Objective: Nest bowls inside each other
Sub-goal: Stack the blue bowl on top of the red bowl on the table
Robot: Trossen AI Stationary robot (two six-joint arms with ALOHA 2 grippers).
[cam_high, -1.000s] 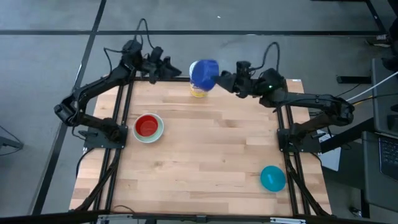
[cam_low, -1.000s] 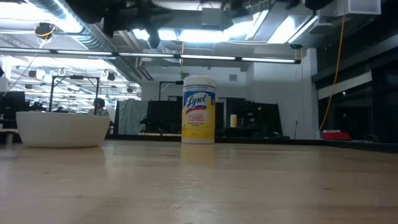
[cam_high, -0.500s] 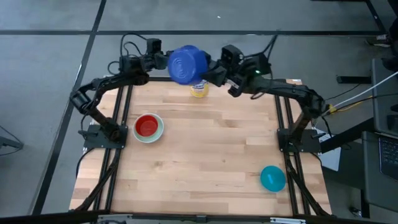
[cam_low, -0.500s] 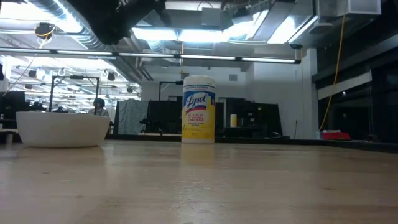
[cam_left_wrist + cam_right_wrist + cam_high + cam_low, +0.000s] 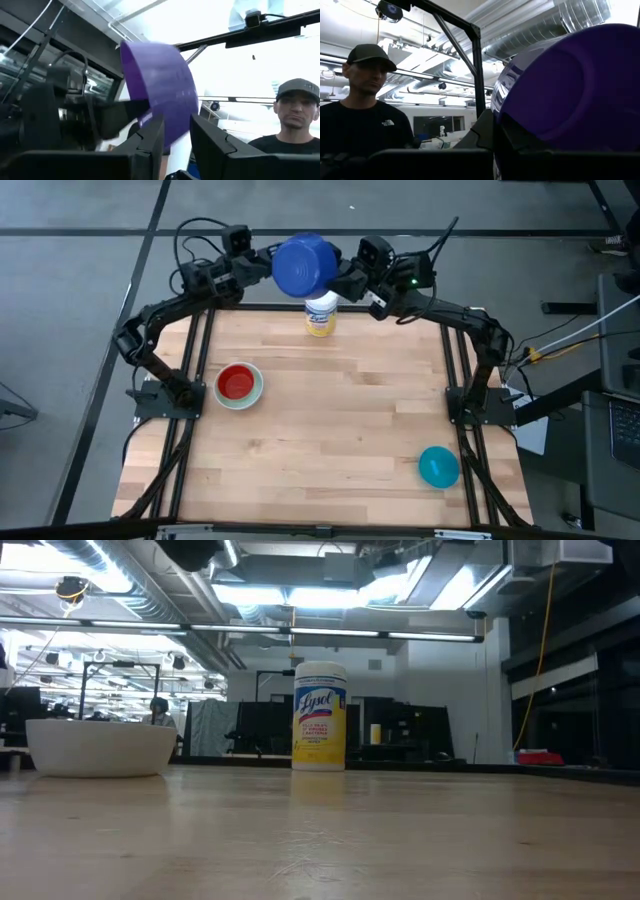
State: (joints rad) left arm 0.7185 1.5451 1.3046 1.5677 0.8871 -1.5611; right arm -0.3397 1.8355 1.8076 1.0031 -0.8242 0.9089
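A dark blue bowl [image 5: 303, 267] hangs high over the table's far edge, its bottom turned up toward the high camera. My right gripper [image 5: 343, 280] is shut on it from the right. My left gripper [image 5: 268, 265] stands open at the bowl's left side, and the bowl's wall [image 5: 170, 127] reaches down between its fingers; whether they touch it I cannot tell. A red bowl [image 5: 237, 382] sits inside the white bowl [image 5: 257, 387] at the table's left. A teal bowl [image 5: 438, 466] rests on its bottom near the front right. My right gripper pinches the blue bowl's rim [image 5: 497, 112] between its two fingers, one inside the bowl and one outside. The fingers slant upward from the table's right side. The bowl is lifted clear, tilted with its bottom facing up and outward.
A white-lidded canister [image 5: 320, 315] with a yellow label stands at the far edge, below the raised bowl. A person in a cap [image 5: 367, 100] stands at the table's near side. The wooden top between the white bowl and the teal bowl is bare.
My right gripper has risen and tipped upward, carrying the blue bowl up and toward the table's left. My left gripper has risen, tipped upward and come right to the bowl, so the bowl's wall now stands between its fingers.
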